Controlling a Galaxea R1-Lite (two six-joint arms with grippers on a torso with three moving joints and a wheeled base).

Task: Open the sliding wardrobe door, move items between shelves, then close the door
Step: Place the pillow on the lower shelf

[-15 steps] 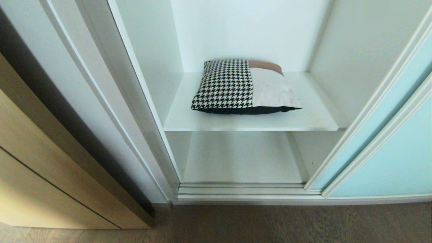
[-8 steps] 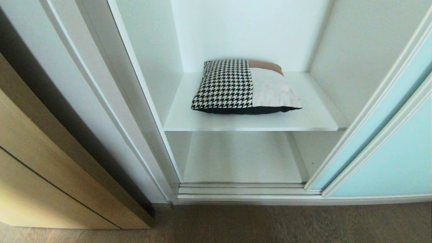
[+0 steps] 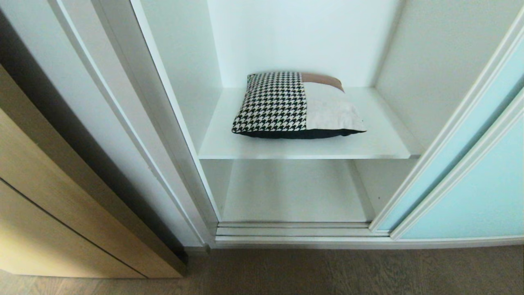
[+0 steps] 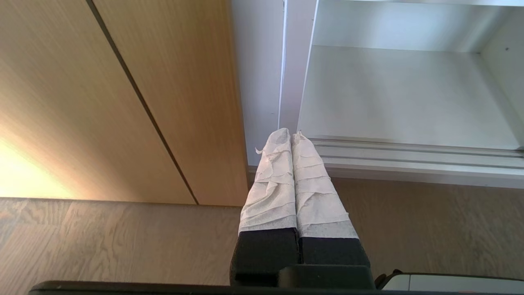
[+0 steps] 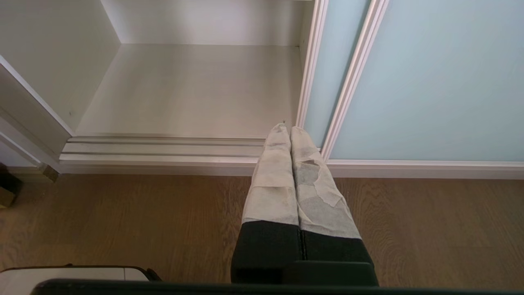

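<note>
A light wooden cabinet front (image 3: 53, 213), divided by a thin dark seam, is located left of the wardrobe. Brown wood-grain floor (image 3: 348, 272) is laid below both.

cushion (image 3: 297, 105) on upper shelf (image 3: 380, 143), door (image 3: 470, 184) right

The open wardrobe is viewed from above and in front by the head camera, while the bottom shelf (image 4: 409, 94) and floor track (image 5: 163, 147) are seen low and close by both wrist cameras, and shared with the head view.
</note>
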